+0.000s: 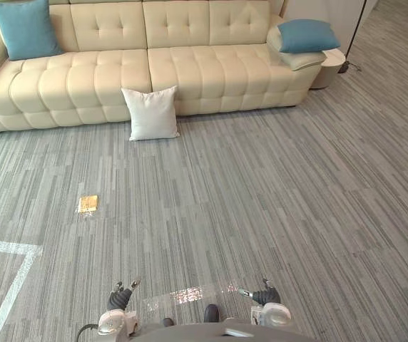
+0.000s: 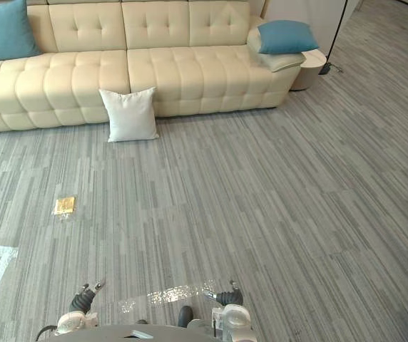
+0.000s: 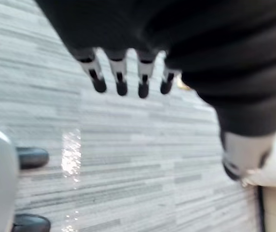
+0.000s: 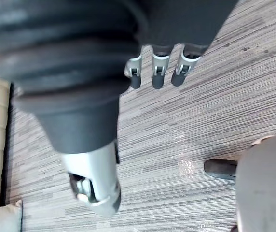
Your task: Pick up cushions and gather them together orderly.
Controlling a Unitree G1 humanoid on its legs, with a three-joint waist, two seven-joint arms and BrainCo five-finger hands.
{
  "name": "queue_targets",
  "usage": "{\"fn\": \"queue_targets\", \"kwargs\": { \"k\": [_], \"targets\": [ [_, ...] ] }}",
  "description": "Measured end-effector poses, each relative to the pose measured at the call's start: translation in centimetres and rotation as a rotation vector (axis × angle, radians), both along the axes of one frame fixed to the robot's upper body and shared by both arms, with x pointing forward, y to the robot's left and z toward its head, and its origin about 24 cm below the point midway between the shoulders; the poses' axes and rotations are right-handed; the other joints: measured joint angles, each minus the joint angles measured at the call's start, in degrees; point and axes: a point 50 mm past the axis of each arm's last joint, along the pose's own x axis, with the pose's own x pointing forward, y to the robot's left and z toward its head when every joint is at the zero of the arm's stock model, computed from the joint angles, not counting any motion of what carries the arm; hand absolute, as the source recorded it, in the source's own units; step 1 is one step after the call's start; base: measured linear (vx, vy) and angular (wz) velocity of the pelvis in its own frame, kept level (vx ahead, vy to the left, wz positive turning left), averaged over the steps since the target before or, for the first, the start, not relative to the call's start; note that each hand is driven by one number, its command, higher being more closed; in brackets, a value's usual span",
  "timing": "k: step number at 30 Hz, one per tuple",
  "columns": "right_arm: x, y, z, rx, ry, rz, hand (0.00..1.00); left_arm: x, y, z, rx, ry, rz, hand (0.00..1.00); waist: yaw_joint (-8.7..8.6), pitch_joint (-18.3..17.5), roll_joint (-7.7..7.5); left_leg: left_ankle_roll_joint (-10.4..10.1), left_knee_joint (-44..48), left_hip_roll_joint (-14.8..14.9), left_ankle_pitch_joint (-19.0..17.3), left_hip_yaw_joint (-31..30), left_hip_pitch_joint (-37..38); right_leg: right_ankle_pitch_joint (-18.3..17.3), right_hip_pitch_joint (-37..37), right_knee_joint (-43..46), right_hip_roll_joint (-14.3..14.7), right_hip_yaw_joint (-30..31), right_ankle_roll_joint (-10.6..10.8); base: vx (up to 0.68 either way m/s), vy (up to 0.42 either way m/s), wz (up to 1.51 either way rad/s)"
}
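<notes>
From the head camera, you see your left hand (image 1: 120, 296) and right hand (image 1: 264, 293) held low over the near part of the carpeted floor (image 1: 275, 192). Both point forward with fingers loosely straight, and neither holds anything. Every cushion is well apart from them, across the floor at the sofa (image 1: 190, 68).

The white cushion (image 1: 151, 113) stands upright on the floor and leans against the sofa's front edge near its middle. The left blue cushion (image 1: 26, 28) is propped against the backrest at the sofa's left end. The right blue cushion (image 1: 307, 35) lies on top of a cream cushion (image 1: 300, 60) at the sofa's right end.

The sofa is cream and button-tufted, with a smooth leather-like skin, and the carpet is grey with fine streaks. A small brass plate (image 1: 88, 204) sits in the floor to your left, and white tape lines (image 1: 8, 248) cross the near left corner.

In the left wrist view, the fingers (image 3: 120, 82) hang straight in a row with the thumb (image 3: 241, 154) apart. The hand is open and empty over the carpet.

In the right wrist view, the fingers (image 4: 157, 75) are relaxed and straight with the thumb (image 4: 97, 191) apart, and they grip nothing. Past the hand, a corner of the white cushion shows beside the sofa's cream base, far from the fingers.
</notes>
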Motion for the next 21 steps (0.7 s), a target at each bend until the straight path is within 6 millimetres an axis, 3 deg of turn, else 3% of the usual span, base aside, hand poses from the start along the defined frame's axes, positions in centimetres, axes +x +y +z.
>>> {"fn": "queue_targets", "kwargs": {
  "k": [12, 21],
  "targets": [
    [-0.91, -0.62, -0.54, 0.037, 0.042, -0.139, 0.0, -0.41, 0.27, -0.32, -0.004, 0.027, 0.051, 0.0, 0.08, 0.45, 0.11, 0.06, -1.17, -0.01, 0.4, 0.05, 1.19, -0.16, 0.74, 0.01, 0.01, -0.28, 0.21, 0.0, 0.0, 0.0],
    [-0.71, -0.48, -0.68, 0.03, 0.062, -0.114, 0.0, -0.49, 0.37, -0.4, -0.005, 0.035, 0.051, 0.0, 0.16, 0.84, 0.02, 0.13, -2.49, -0.11, 0.95, -1.29, 1.43, -0.75, 1.24, 0.01, -0.08, -1.49, 0.53, -0.02, 0.003, 0.08]
  ]
}}
